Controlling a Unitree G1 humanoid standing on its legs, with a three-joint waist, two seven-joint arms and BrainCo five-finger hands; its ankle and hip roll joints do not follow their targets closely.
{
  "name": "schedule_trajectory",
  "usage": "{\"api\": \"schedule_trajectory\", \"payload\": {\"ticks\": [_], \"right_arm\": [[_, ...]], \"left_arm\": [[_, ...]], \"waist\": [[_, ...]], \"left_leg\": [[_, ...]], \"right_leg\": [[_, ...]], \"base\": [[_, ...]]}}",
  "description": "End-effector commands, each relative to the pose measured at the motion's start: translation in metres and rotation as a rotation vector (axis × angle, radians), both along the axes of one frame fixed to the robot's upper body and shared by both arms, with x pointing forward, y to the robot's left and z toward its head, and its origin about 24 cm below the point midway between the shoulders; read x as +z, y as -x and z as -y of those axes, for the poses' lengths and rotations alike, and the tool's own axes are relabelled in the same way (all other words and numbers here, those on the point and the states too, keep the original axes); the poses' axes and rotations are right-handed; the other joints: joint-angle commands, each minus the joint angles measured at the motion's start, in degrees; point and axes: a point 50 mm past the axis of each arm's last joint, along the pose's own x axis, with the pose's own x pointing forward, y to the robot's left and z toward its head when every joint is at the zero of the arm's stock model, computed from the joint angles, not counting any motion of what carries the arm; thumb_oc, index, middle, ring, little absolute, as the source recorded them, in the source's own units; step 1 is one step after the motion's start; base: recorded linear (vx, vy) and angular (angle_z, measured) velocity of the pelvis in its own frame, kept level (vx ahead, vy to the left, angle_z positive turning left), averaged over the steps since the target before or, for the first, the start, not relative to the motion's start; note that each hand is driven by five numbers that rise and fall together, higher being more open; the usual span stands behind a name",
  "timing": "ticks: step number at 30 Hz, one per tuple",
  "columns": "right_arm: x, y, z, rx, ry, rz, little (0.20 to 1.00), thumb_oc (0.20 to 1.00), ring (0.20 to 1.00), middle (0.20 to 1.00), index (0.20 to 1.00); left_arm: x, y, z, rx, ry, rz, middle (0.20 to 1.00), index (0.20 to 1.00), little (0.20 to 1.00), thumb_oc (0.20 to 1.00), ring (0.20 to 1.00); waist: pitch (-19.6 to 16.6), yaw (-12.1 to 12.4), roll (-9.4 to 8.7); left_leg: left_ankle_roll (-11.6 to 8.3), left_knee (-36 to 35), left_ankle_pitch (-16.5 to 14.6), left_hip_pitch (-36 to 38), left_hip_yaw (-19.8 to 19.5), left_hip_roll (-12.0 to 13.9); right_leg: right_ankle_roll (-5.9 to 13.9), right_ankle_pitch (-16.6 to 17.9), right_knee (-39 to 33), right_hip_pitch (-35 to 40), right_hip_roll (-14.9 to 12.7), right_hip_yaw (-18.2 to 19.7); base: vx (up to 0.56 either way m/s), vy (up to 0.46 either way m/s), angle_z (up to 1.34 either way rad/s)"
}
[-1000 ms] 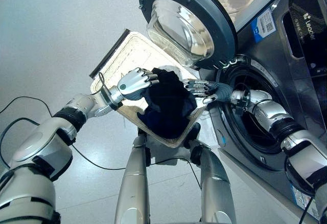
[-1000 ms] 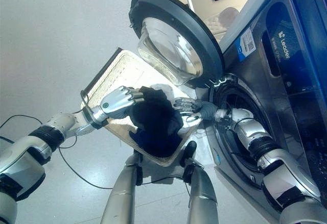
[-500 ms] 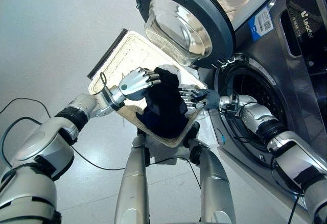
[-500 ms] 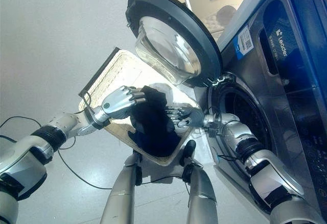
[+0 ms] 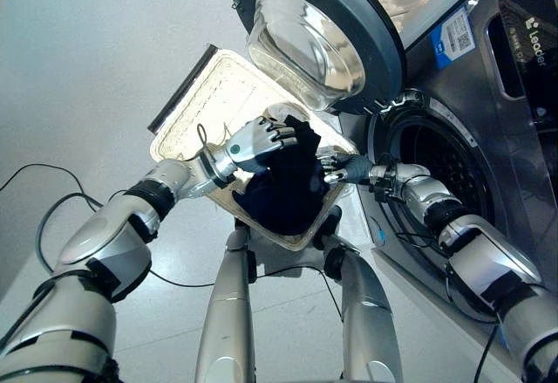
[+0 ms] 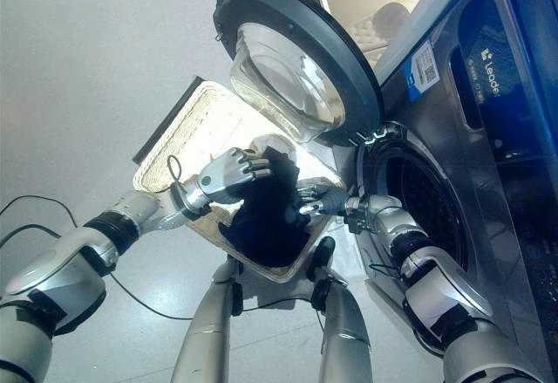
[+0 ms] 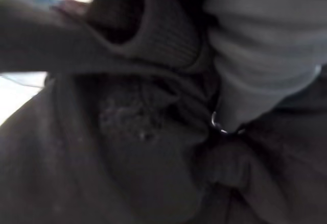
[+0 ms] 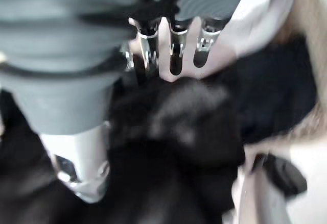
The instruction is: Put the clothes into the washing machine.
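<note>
The left hand [image 5: 258, 140] is gripping the top of the dark clothes [image 5: 283, 187], its fingers curled into the cloth. The clothes are hanging as a bunch inside the woven basket [image 5: 205, 104], bulging toward its lower corner, with the upper part of the basket showing bare weave. The right hand [image 5: 342, 168] is reaching across from the washer [image 5: 488, 139] side and touching the clothes at the basket's right edge. Its fingers are lying fairly straight and slightly spread against the cloth, though whether they are closing on it cannot be told. The washer door [image 5: 318, 34] is standing open above the basket, its glass bowl facing out. The drum opening [image 5: 432, 160] is sitting just right of the basket, with the right forearm crossing in front of it.
</note>
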Motion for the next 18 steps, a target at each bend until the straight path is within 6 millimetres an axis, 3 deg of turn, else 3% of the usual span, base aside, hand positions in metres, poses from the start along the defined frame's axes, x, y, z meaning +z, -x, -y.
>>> {"api": "schedule_trajectory", "payload": {"ticks": [1, 11, 18], "right_arm": [[0.021, -0.003, -0.008, 0.000, -0.017, 0.106, 1.000, 1.000, 1.000, 1.000, 1.000], [0.013, -0.005, -0.026, -0.039, -0.012, 0.062, 1.000, 1.000, 1.000, 1.000, 1.000], [0.013, -0.002, -0.040, 0.051, -0.074, 0.006, 1.000, 1.000, 1.000, 1.000, 1.000]], "left_arm": [[0.034, 0.002, 0.018, -0.110, 0.196, 0.083, 0.200, 0.200, 0.200, 0.200, 0.200], [0.034, 0.006, 0.036, -0.172, 0.259, 0.063, 0.200, 0.200, 0.200, 0.200, 0.200], [0.032, 0.009, 0.044, -0.210, 0.260, 0.052, 0.200, 0.200, 0.200, 0.200, 0.200]], "waist": [[-1.5, 1.1, 3.50], [-1.5, 1.3, 3.92], [-1.5, 1.3, 4.00]], "left_leg": [[-0.61, -1.0, -2.3, 0.3, 3.7, -3.4], [-0.57, -1.5, -1.9, 0.8, 3.3, -4.0], [-0.54, -1.5, -1.7, 1.1, 2.9, -4.4]], "right_leg": [[6.45, 0.9, -0.6, 0.0, 1.5, -0.7], [6.34, 1.3, -1.7, 0.9, 1.8, -0.6], [6.22, 1.4, -2.0, 1.3, 2.2, -0.2]], "base": [[0.00, 0.000, 0.00], [0.00, 0.000, 0.00], [0.00, 0.000, 0.00]]}}
